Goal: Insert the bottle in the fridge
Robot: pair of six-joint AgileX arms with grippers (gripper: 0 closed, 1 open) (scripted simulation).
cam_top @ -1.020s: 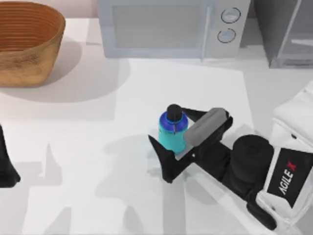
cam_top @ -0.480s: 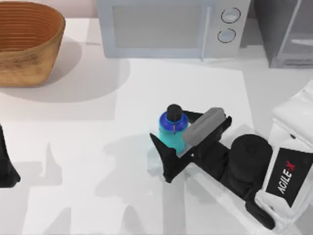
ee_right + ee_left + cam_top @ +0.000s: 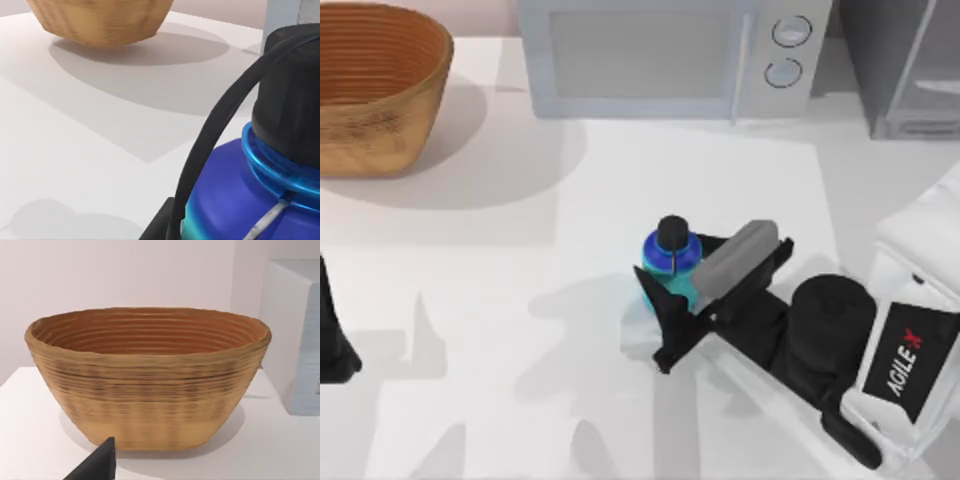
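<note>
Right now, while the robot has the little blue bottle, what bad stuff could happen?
1. The right gripper holds the bottle low on its cyan body, so it might tip or slip when lifted.
2. The fridge stands at the table's far right corner, right beside the microwave; swinging the bottle over could bump the microwave.

The left gripper waits at the left edge.

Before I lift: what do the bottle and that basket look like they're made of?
The bottle, held between the fingers of the right tool, looks like glossy plastic or coated metal: smooth cyan and blue body with sheen, matte black cap, thin black loop. The basket at the table's far left looks like woven wicker or coiled fibre: matte tan, ribbed in horizontal bands. The left tool is parked facing it.
</note>
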